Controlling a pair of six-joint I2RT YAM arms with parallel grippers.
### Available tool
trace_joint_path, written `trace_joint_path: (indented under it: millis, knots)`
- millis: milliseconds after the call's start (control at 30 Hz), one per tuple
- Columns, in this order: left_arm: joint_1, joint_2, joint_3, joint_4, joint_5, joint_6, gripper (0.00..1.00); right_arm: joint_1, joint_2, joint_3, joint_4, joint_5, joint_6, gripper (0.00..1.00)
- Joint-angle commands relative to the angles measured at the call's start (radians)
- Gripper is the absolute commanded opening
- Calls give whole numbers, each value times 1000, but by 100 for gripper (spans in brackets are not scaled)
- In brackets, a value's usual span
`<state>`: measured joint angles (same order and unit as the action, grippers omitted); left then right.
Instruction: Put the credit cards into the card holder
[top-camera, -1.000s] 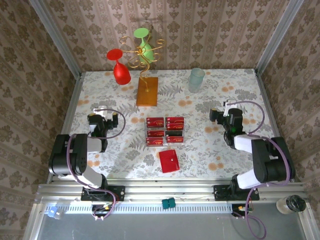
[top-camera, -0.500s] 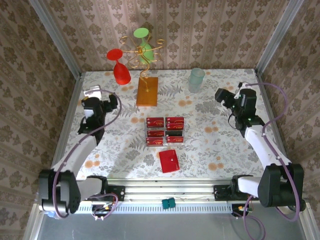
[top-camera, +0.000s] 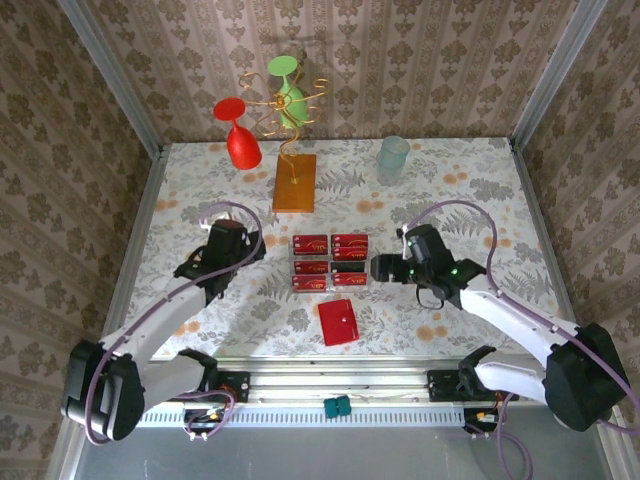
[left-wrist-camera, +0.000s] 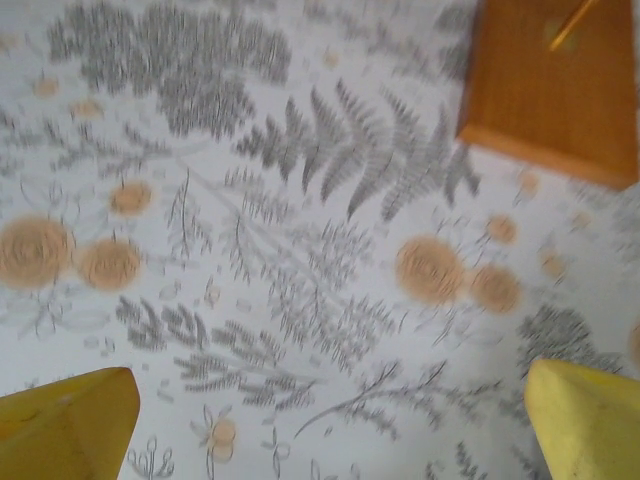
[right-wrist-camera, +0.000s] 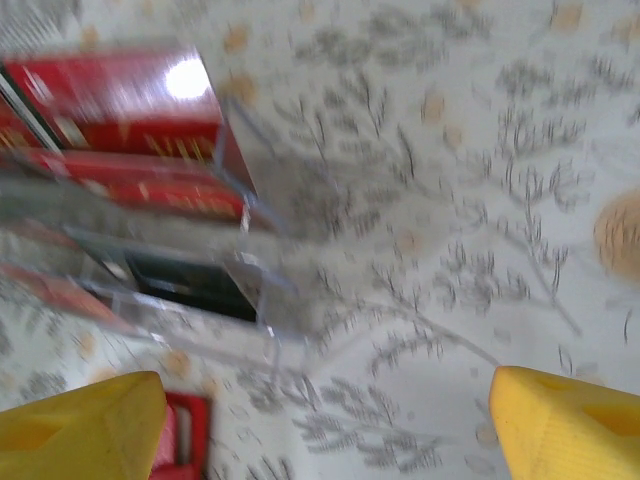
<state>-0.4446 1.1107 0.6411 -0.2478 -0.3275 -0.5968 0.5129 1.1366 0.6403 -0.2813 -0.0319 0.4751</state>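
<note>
Cards: six small flat red credit cards (top-camera: 330, 262) with gold lettering sat in a clear plastic rack (right-wrist-camera: 268, 300) at mid-table. Plain red squarish card holder (top-camera: 338, 322) lay closed just nearer, apart from the rack. Right gripper (top-camera: 381, 267) was just beside the rack, fingers spread, empty. Left gripper (top-camera: 252, 247) was left of the rack, spread wide, empty.

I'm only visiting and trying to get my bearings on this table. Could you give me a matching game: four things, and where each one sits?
Things:
1. credit cards
2. card holder
3. orange-brown block
4. pale cup

Places:
A. far side, right of centre
B. middle of the table
C. near side, just in front of the cards
D. far side, left of centre

Pairs: 1-B, 2-C, 3-D, 4-A
</note>
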Motion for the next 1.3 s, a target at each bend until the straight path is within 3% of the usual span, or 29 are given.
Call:
trace_joint_path:
  millis: [0, 300, 733, 1000, 1267]
  knots:
    - [-5, 42, -34, -42, -11, -61, 100, 56, -9, -39, -55, 101, 15, 85]
    - [-90, 222, 35, -5, -13, -60, 100, 182, 123, -4, -15, 162, 65, 85]
    - [-133, 365, 113, 38, -20, -45, 100, 191, 288, 97, -24, 241, 78, 85]
    - [-150, 467, 203, 57, -8, -23, 100, 161, 365, 141, -53, 326, 130, 85]
    - [-187, 582, 328, 74, 2, -15, 100, 36, 388, 178, -78, 325, 132, 85]
